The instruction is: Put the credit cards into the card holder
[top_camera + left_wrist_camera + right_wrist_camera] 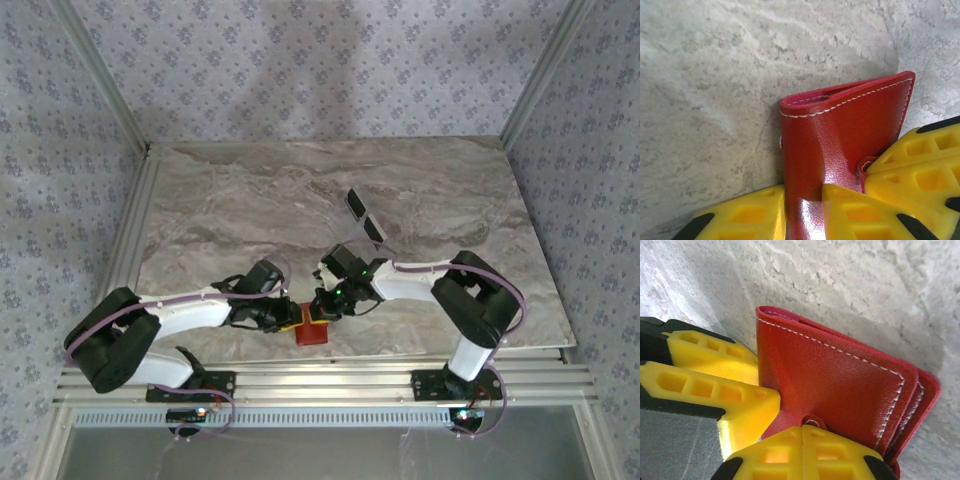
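Low on the gray surface (250, 190), at six o'clock, left jaws and right jaws both squeeze the red card holder (312, 335).

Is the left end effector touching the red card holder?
Touching. The left wrist view shows fingers of the left end effector pressed against both faces of the card holder, without gap.

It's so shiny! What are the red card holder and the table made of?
The card holder looks like glossy red leather or faux leather: light glints on it and pale stitching runs along its edges. The table looks like veined grey marble, perhaps a printed surface.
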You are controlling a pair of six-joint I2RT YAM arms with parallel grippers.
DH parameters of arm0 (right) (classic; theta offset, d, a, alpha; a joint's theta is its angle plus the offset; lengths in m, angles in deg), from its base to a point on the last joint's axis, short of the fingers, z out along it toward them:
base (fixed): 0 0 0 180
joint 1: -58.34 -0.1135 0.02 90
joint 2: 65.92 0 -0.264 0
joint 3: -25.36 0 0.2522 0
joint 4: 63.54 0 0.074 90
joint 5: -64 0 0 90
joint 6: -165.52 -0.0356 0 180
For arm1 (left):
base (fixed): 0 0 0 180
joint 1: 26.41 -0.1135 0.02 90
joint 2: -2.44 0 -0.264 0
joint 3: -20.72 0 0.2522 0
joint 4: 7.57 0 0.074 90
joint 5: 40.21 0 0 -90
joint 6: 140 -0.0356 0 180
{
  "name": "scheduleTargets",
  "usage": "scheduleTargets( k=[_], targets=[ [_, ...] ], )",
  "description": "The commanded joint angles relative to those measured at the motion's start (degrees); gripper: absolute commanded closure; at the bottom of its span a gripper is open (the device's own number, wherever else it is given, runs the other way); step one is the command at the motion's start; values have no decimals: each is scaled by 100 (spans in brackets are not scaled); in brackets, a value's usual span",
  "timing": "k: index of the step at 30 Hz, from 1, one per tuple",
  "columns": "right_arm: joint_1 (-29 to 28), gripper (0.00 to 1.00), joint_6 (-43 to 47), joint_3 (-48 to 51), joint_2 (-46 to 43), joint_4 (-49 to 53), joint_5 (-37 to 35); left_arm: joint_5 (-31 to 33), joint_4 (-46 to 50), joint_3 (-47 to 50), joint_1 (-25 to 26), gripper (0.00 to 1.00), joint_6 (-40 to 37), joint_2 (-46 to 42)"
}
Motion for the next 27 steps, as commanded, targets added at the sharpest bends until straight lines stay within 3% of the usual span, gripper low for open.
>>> scheduleTargets(
  k=[1,2,7,11,12,15,17,22,23,24,27],
  targets=[
    [-194,100,-39,277,390,341,-574,-42,-31,48,-53,75,8,-39],
    [-197,100,46,216,265,389,-613,-38,14,23,-93,75,-14,-82],
    [-281,73,420,-160,-552,796,-1200,226,877,-411,-449,70,-452,-576],
    [-225,68,658,-340,-1359,765,-1793,420,1827,-1076,-1146,66,-1059,-1279],
    [-185,62,690,-397,-1540,792,-2001,517,2063,-1273,-1355,65,-1195,-1491],
    [40,50,1046,-513,-2075,798,-2465,1059,2773,-1905,-1821,59,-1608,-2003],
    [221,42,1328,-601,-2477,844,-2844,1615,3247,-2311,-2001,45,-1856,-2206],
    [633,28,2323,-477,-3638,815,-4375,2607,3748,-2769,-2234,47,-2428,-2419],
    [736,19,2517,-352,-3910,677,-4770,2806,3741,-2776,-2285,6,-2507,-2426],
    [817,14,2687,-188,-4211,539,-5101,2960,3699,-2750,-2330,1,-2601,-2427],
    [1171,0,2972,431,-5069,7,-5794,3072,3456,-2597,-2504,1,-2857,-2426]
  ],
)
